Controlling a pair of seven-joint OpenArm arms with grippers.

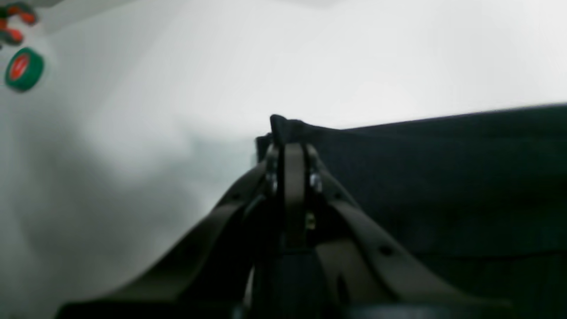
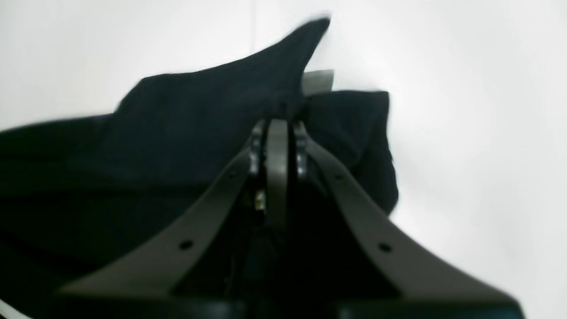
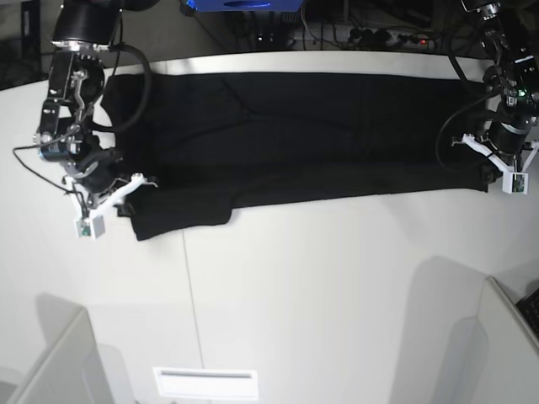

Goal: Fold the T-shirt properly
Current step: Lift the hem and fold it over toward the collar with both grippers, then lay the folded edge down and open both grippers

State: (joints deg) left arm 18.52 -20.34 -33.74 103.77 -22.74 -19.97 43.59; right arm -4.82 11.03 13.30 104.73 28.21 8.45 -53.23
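Looking around the work first, you have a white rectangular item with a dark slot (image 3: 206,383) low in the base view, well apart from the cloth, and a blue-edged thing (image 3: 244,3) at the top. In your left wrist view, a green ring with a red-orange middle (image 1: 24,68) lies towards the upper left corner, with blurred red and green pieces (image 1: 17,22) just beside it. Dark cables (image 3: 150,84) loop near the right arm (image 3: 72,109), and another cable (image 3: 442,139) curves by the left arm (image 3: 503,76), over the black T-shirt (image 3: 312,118). That T-shirt spreads across the upper part of the table (image 3: 337,286), between and beneath the two arms. Your left claw (image 1: 294,150) is clenched on its fabric near one corner; your right claw (image 2: 279,126) is clenched on it near the opposite side, where a pointed flap sticks out past the fingertips. Between them, the lower edge runs fairly straight, then drops into a loose flap beside the right claw. Below that edge in the base view, you have a broad stretch of white tabletop, with a thin seam running down its left part and shadows near both lower corners.
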